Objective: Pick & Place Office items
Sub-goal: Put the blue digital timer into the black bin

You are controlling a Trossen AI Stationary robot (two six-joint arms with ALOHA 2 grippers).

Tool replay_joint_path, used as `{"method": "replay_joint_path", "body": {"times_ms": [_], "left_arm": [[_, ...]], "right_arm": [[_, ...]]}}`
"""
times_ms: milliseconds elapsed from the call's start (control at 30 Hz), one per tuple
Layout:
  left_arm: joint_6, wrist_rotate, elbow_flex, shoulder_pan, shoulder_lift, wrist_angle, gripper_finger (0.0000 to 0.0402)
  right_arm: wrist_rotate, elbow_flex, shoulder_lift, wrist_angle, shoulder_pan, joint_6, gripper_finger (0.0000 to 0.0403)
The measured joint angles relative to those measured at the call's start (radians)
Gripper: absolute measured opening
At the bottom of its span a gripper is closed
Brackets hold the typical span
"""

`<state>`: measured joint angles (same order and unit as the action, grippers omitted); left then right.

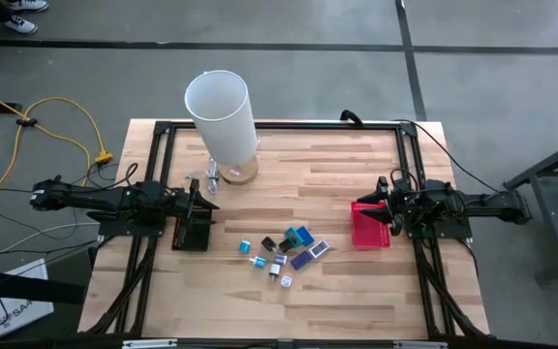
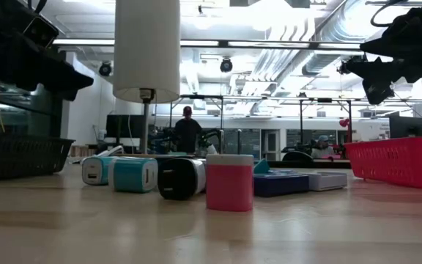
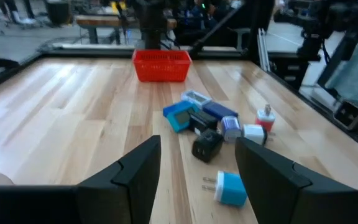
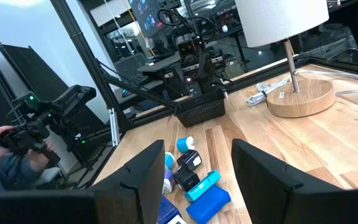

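Observation:
The office items [image 1: 284,254] are several small chargers and flat pieces in blue, teal, black and white. They lie loose in a cluster on the wooden table's middle, toward the near edge. The left wrist view shows them [image 3: 213,121] ahead of my left gripper [image 3: 197,149], which stands open and holds nothing. In the high view that gripper [image 1: 204,197] hovers at the table's left side. My right gripper [image 1: 384,206] hovers at the right side, above the red basket, and is likewise open [image 4: 197,149] and holds nothing. In the low view the items [image 2: 182,178] rest flat on the tabletop.
A red mesh basket [image 1: 371,228] stands on the table below my right gripper. A black mesh basket [image 1: 192,233] stands by my left gripper. A lamp with a tall white shade [image 1: 221,111] and a round wooden foot [image 1: 238,174] stands at the far left. A black frame [image 1: 279,126] borders the table.

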<state>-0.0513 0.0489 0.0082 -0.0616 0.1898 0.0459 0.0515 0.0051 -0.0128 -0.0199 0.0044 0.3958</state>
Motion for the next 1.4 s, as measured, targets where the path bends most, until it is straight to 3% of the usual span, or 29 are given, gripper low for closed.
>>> {"method": "replay_joint_path", "body": {"times_ms": [267, 500, 700, 1067, 1400], "left_arm": [[0.0, -0.033, 0.0, 0.0, 0.0, 0.017, 0.0199], [-0.057, -0.154, 0.0, -0.001, 0.002, 0.052, 0.0199], [-0.059, -0.135, 0.032, -0.038, 0.045, 0.036, 0.0199], [-0.024, -0.23, 0.224, -0.165, 0.307, 0.035, 0.0199], [-0.051, -0.281, 0.495, -0.307, 0.688, -0.106, 0.0199]], "right_arm": [[0.0, 0.0, 0.0, 0.0, 0.0, 0.0, 0.0174], [0.0, 0.0, 0.0, 0.0, 0.0, 0.0, 0.0174], [0.0, 0.0, 0.0, 0.0, 0.0, 0.0, 0.0174], [0.0, 0.0, 0.0, 0.0, 0.0, 0.0, 0.0174], [0.0, 0.0, 0.0, 0.0, 0.0, 0.0, 0.0174]]}}
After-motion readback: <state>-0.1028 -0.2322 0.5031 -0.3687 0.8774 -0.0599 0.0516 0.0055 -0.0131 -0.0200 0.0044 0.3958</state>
